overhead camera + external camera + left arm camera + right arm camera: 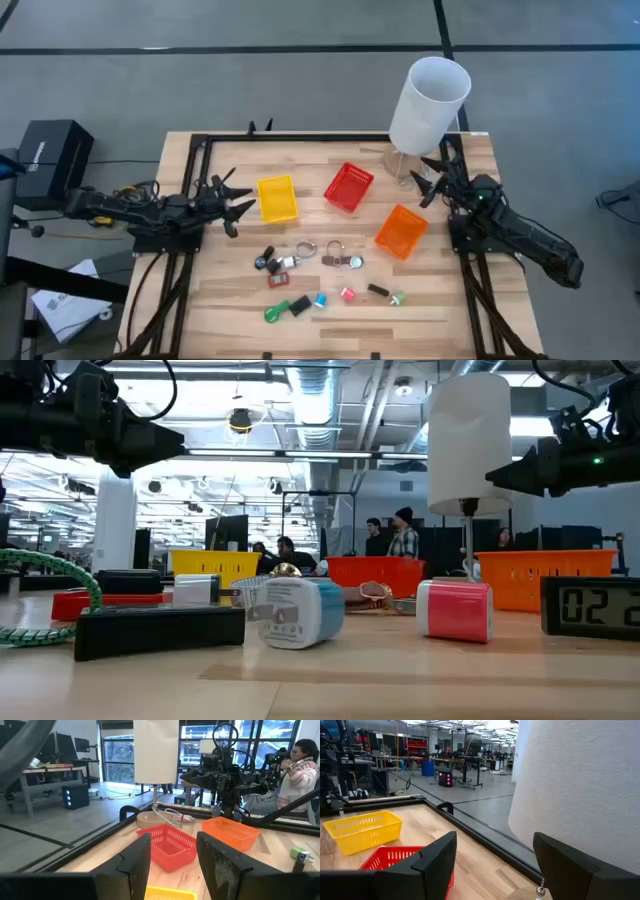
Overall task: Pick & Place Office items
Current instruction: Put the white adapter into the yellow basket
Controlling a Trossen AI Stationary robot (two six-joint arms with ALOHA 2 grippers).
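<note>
The office items [320, 280] lie scattered on the table's [450, 300] near half, below the three bins, untouched. Both grippers hover open and empty: the left gripper [236, 205] beside the yellow bin [277, 198], the right gripper [432, 180] near the white cylinder [428, 105]. Best pick an outlying item first, descending straight with fingers straddling it.

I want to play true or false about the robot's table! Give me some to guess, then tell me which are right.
1. The red bin sits between the yellow bin and the orange bin. True.
2. The left gripper holds a key ring. False: it holds nothing, beside the yellow bin.
3. The small office items all lie in the bins. False: they lie on the table.
4. The right gripper is open by the white cylinder. True.
</note>
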